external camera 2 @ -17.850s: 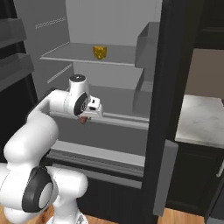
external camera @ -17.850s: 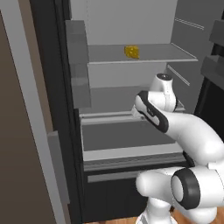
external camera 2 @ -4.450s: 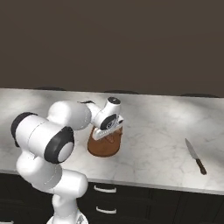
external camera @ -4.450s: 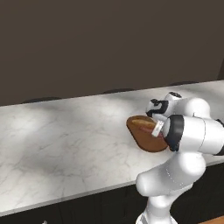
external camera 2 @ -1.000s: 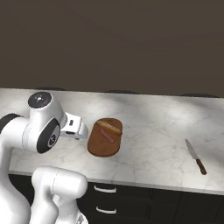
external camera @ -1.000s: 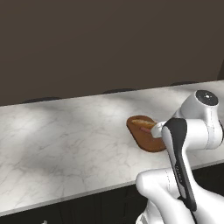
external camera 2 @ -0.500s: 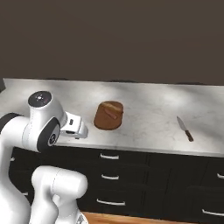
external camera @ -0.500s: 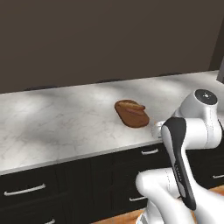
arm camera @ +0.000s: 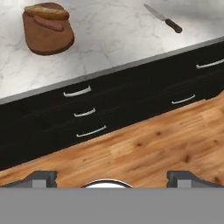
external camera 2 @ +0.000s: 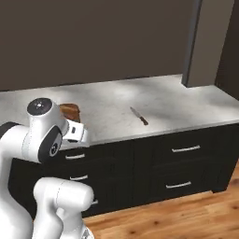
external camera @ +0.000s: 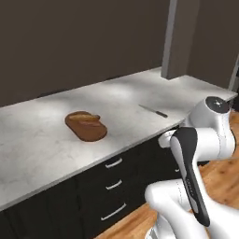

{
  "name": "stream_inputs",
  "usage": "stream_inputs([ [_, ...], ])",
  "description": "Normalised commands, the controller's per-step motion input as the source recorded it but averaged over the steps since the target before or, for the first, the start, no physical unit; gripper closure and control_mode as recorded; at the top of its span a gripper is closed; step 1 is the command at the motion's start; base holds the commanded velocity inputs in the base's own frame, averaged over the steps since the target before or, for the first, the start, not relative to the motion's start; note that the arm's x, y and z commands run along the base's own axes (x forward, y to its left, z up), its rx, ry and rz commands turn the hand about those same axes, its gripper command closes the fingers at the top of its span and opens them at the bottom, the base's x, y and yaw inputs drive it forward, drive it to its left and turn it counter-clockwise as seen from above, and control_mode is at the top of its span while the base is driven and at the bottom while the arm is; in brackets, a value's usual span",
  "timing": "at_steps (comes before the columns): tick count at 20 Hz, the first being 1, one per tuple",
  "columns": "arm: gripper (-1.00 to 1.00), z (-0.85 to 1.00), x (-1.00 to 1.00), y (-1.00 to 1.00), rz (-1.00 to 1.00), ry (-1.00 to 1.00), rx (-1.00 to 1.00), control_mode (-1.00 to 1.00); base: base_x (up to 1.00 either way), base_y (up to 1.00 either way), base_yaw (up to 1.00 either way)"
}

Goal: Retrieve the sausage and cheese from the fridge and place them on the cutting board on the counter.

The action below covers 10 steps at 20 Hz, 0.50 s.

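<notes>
1. Hand (arm camera: 112, 175): fingertips (arm camera: 41, 177) sat far apart at the bottom of the hand view, nothing between them. Wide and empty. It was held off the table, above the wood floor (arm camera: 144, 144) in front of the drawers (arm camera: 83, 109).
2. Landmark: cutting board (external camera: 86, 126), on the table (external camera: 42, 144) a little back from the table's front edge, above the drawers.
3. Sausage (arm camera: 49, 23) lay flat on the board, roughly mid-board. That half of the job looked done.
4. A tan, loaf-like item (arm camera: 46, 12) sat on the board's far side, touching or just beside the sausage. It didn't read as a bright yellow wedge, so I wouldn't count it as the cheese.
5. Knife (external camera: 153, 110) lay on the table well to the right of the board, not part of the task.
6. No yellow chunk on the board or on the table around it. No fridge in any of the three views.
7. My read: about halfway. Left: get to the fridge, pick the cheese, carry it over and set it on the board's free near part, beside the sausage.
</notes>
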Motion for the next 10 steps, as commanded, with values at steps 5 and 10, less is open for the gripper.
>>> stream_inputs([
  [5, -1.0, 0.0, 0.0, 0.0, 0.0, 0.0, 0.0, 1.0, 0.07, -0.37, -0.78],
  [10, -1.0, 0.0, 0.0, 0.0, 0.0, 0.0, 0.0, 1.0, 0.13, -0.38, -0.76],
])
